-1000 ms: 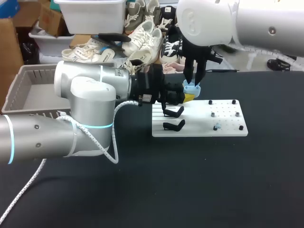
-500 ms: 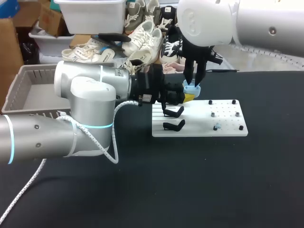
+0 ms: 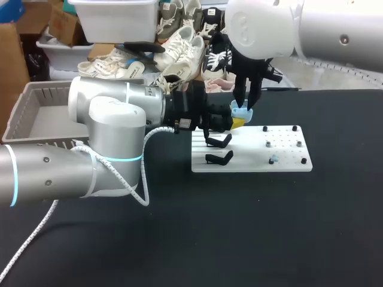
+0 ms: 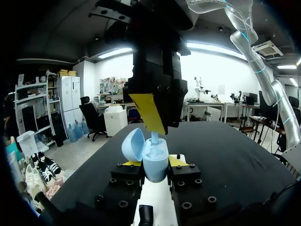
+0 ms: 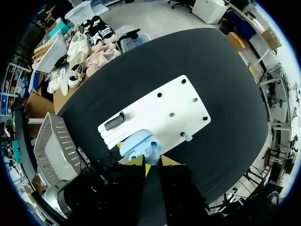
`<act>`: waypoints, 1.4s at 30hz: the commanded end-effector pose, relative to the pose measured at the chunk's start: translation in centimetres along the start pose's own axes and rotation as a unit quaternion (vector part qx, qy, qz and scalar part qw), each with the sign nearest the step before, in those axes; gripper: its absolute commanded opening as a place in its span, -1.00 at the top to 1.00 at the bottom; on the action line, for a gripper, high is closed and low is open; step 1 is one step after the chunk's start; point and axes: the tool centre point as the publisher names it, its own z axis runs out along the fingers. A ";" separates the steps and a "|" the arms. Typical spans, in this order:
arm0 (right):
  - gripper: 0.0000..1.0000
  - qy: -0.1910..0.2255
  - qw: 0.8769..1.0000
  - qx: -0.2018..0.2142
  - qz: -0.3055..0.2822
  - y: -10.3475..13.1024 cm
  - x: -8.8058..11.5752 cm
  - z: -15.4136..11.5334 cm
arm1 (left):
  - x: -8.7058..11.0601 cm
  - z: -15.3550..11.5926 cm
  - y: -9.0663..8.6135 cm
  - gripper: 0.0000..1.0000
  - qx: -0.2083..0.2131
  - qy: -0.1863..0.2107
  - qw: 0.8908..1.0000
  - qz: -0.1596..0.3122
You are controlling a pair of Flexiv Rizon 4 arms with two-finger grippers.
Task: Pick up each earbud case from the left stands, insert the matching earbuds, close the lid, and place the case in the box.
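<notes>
Head: left gripper [image 3: 237, 122] clamped on light-blue earbud case [image 3: 241, 111], held over far-left corner of white board [image 3: 287, 162], just beyond two black stands [image 3: 219, 142]. Right gripper [image 3: 245, 100] directly above case, tips pointing down at it. Grey box [image 3: 24, 98] well off to the left.

Left wrist: case squeezed between own yellow tips, lid [image 4: 132, 143] swung open. Earbud [image 4: 154, 137] upright in case mouth, stem pinched by right gripper.

Right wrist: own fingers nearly together over open case. Second earbud [image 5: 187, 137] on board.
</notes>
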 end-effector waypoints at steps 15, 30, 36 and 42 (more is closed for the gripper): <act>1.00 -0.001 1.000 -0.002 0.007 -0.9 -0.3 -0.2 | 0.0 -0.1 -0.2 1.00 -0.002 -0.001 1.000 0.001; 1.00 0.002 1.000 -0.005 0.004 -0.4 -0.3 -0.2 | 0.0 -0.1 -0.2 1.00 -0.002 -0.001 1.000 0.001; 1.00 0.003 1.000 -0.005 0.002 -0.1 -0.3 -0.2 | 0.0 -0.1 -0.2 1.00 -0.002 -0.001 1.000 0.001; 1.00 0.004 1.000 -0.005 0.001 0.1 -0.3 0.0 | 0.0 -0.1 -0.2 1.00 -0.002 -0.001 1.000 0.001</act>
